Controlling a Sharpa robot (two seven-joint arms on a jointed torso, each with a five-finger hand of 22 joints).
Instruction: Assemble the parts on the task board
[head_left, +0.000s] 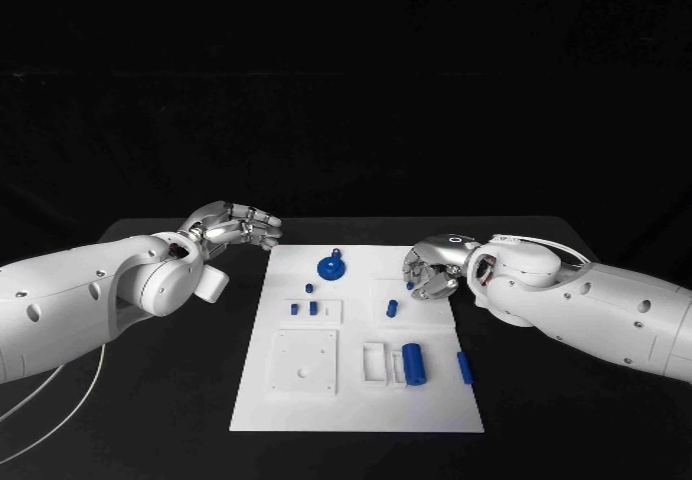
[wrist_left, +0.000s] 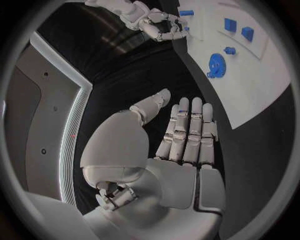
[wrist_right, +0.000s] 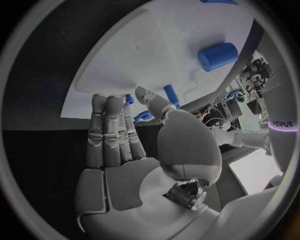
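The white task board (head_left: 361, 400) lies in the middle of the table. On it are a blue gear (head_left: 332, 267), a few small blue pegs (head_left: 303, 308), a blue cylinder (head_left: 414, 364) and a blue bar (head_left: 464, 367). My right hand (head_left: 433, 268) hovers over the board's far right edge with bent fingers and the thumb apart, nothing held. In its wrist view a small blue peg (wrist_right: 170, 94) stands just beyond the thumb, with the cylinder (wrist_right: 217, 56) farther off. My left hand (head_left: 231, 225) is off the board's far left corner, empty, its fingers (wrist_left: 187, 130) straight. The gear (wrist_left: 216, 64) lies ahead of it.
Two low white fixtures sit on the board's near half: a square plate (head_left: 306, 360) and a narrow slot block (head_left: 375, 362). A pale cable (head_left: 58, 400) hangs under my left arm. Black table surrounds the board on every side.
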